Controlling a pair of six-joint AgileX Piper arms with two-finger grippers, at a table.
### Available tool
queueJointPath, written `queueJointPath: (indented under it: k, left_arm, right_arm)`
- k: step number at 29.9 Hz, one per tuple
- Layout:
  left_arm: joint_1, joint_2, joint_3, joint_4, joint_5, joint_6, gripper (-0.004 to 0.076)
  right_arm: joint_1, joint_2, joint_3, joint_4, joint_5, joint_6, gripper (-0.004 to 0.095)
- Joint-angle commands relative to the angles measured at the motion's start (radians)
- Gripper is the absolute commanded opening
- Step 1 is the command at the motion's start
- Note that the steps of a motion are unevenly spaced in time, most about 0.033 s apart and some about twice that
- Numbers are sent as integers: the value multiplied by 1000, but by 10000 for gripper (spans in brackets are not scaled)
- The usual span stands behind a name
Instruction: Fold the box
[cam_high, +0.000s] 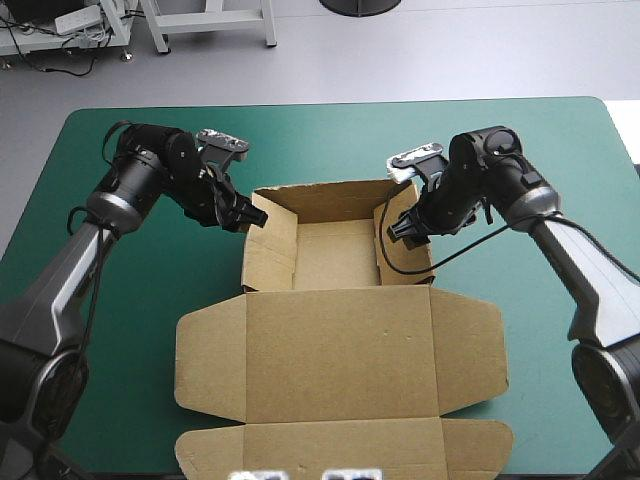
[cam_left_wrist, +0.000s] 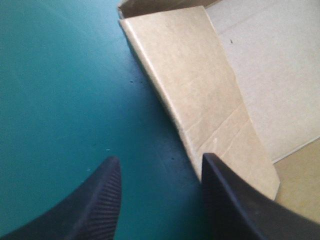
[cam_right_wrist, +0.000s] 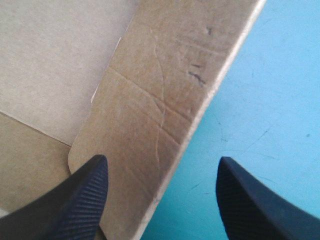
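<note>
fingers stand apart on left gripper (cam_left_wrist: 160, 158) and right gripper (cam_right_wrist: 162, 158), each at a partly seen wall of the box (cam_high: 340, 340).

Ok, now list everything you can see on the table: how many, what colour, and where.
box: one, brown, mid-table; walls raised into an open tray on the far side, lid lying flat toward the near edge.
table cover: one, teal-green, under everything.
left gripper: one, black fingers, open, at the outer side of the tray's left wall.
right gripper: one, black fingers, open, one finger on each side of the tray's right wall.
</note>
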Motion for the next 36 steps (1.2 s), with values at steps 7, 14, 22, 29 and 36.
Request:
queueJointPath:
  k: [7, 14, 22, 29, 36]
  left_arm:
    - [25, -289, -23, 263, 47, 1, 361]
    - [40, -527, -18, 235, 13, 34, 361]
    - [40, -771, 238, 235, 49, 19, 361]
    - [40, -858, 586, 318, 47, -39, 361]
    - [40, -880, 788, 347, 31, -90, 361]
  right_arm:
    - [-5, -225, -32, -3, 20, -48, 588]
    - [-5, -273, -32, 7, 18, -50, 584]
    - [-5, -268, -31, 36, -46, -50, 584]
    - [-5, -200, -31, 97, -34, -50, 584]
    - [-5, -106, -31, 68, -42, -25, 584]
